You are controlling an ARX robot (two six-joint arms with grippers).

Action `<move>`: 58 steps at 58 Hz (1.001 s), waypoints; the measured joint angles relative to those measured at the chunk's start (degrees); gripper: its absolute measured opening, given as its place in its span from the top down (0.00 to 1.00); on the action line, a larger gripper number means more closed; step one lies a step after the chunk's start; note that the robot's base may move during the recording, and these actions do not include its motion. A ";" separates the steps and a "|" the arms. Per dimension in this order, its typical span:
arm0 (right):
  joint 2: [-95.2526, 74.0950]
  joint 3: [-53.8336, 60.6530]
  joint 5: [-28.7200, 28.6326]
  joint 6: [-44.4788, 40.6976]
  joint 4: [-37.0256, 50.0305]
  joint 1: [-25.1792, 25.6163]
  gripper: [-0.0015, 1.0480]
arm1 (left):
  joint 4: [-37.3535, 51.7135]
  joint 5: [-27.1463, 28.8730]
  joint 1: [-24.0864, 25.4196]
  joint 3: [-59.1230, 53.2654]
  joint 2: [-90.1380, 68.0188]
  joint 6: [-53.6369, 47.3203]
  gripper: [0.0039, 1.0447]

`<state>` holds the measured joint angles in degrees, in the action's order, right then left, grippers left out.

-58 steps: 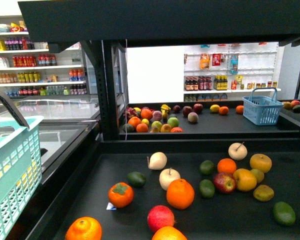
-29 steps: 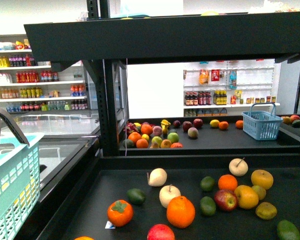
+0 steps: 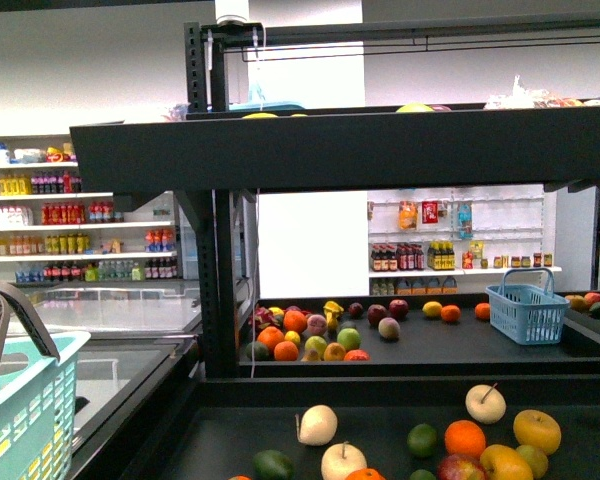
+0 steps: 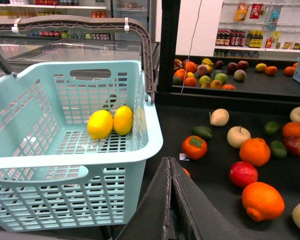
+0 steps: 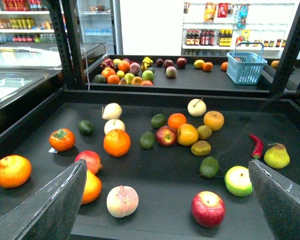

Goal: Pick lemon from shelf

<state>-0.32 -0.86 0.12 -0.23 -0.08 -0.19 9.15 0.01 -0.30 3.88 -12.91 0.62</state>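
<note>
Two bright yellow lemons (image 4: 100, 124) lie side by side in the pale teal basket (image 4: 140, 150), left of the shelf (image 4: 210, 187). My left gripper (image 4: 170, 161) is shut with nothing in it, by the basket's near corner. My right gripper (image 5: 167, 165) is open over the shelf's lower deck (image 5: 160, 170), with a peach (image 5: 122, 201) and a red apple (image 5: 208, 208) between its fingers (image 5: 55, 205). Two yellow tops (image 3: 415, 107) peek over the upper deck's front panel (image 3: 330, 150); I cannot tell what fruit they are. Neither gripper shows in the front view.
Oranges (image 5: 116, 142), apples, avocados, a persimmon (image 5: 62, 139), a red chilli (image 5: 257, 145) and a pear (image 5: 276, 155) are scattered on the lower deck. A further deck holds more fruit (image 3: 315, 335) and a blue basket (image 3: 527, 312). A black post (image 3: 223, 290) stands at the left.
The front view has risen: the upper deck's front panel and the fruit on the lower deck sit lower in the frame, and the upper deck's rim has come into sight.
</note>
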 joint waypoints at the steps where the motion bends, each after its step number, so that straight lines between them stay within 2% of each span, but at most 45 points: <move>1: 0.00 0.00 0.00 0.00 0.00 0.00 0.07 | -0.15 0.00 0.00 -0.11 0.26 0.00 0.98; 7: 0.00 0.00 0.00 0.00 0.00 0.00 0.07 | -0.98 0.00 0.02 -0.79 1.81 0.00 0.98; 13: 0.00 0.00 0.00 0.00 0.00 0.00 0.07 | -8.72 -0.02 0.04 -1.36 8.76 -0.02 0.98; 32: 0.04 0.00 -0.02 0.00 0.00 0.02 0.07 | -9.22 -0.02 0.07 -3.13 12.57 0.00 0.96; 58: 0.04 0.00 -0.04 0.02 0.00 0.02 0.07 | -9.22 0.00 0.07 -3.13 12.57 0.00 0.15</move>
<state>-0.27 -0.86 0.08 -0.21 -0.08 -0.16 -0.08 0.01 -0.23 0.75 -0.34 0.62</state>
